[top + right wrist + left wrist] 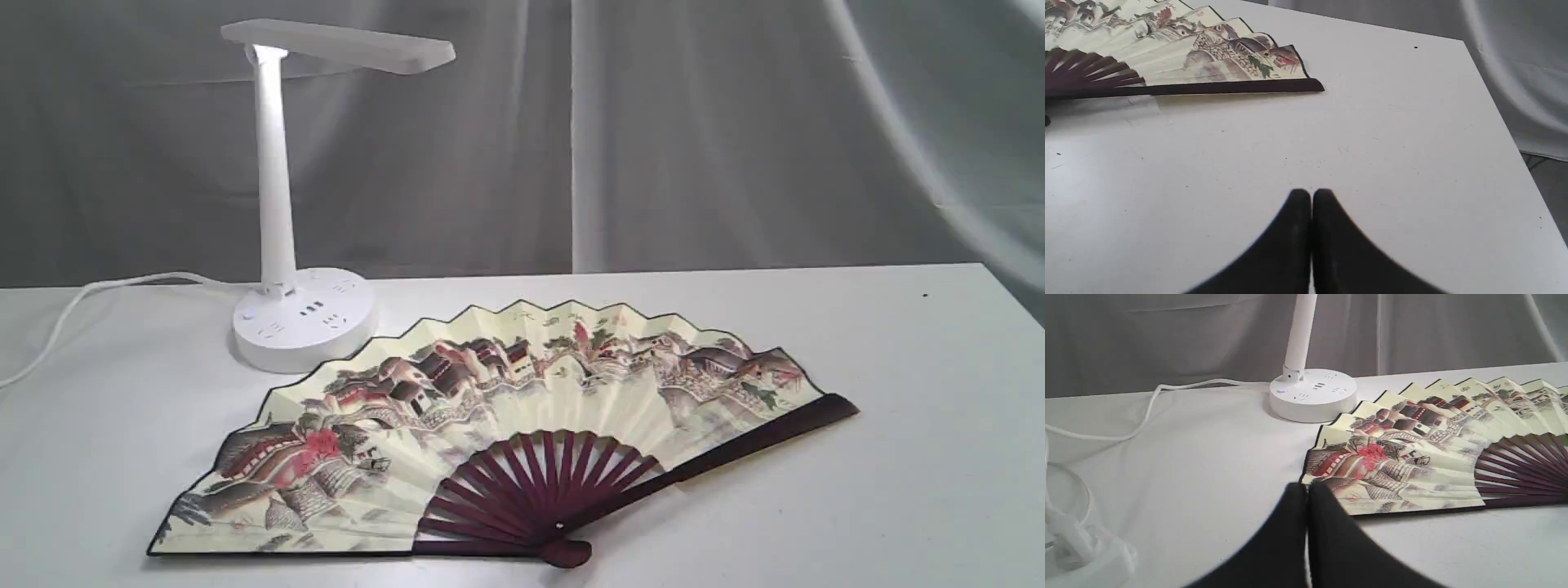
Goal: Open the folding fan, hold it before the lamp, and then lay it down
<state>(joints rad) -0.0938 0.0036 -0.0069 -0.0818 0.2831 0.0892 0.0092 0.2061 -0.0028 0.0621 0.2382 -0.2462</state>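
The folding fan [506, 425] lies spread open and flat on the white table, painted side up, its maroon ribs meeting at a pivot near the front edge. Just behind its left part stands the white lamp [282, 204], lit, its round base close to the fan's black edge. Neither gripper shows in the exterior view. In the left wrist view my left gripper [1307, 489] is shut and empty, its tips in line with the fan's [1412, 457] end corner; whether they touch it I cannot tell. My right gripper [1311, 194] is shut and empty over bare table, well apart from the fan's dark outer rib [1229, 87].
The lamp's white cord [73, 306] trails off to the left across the table, with a loose coil [1073, 535] in the left wrist view. The table's right edge [1506, 126] drops off to the floor. Grey cloth hangs behind.
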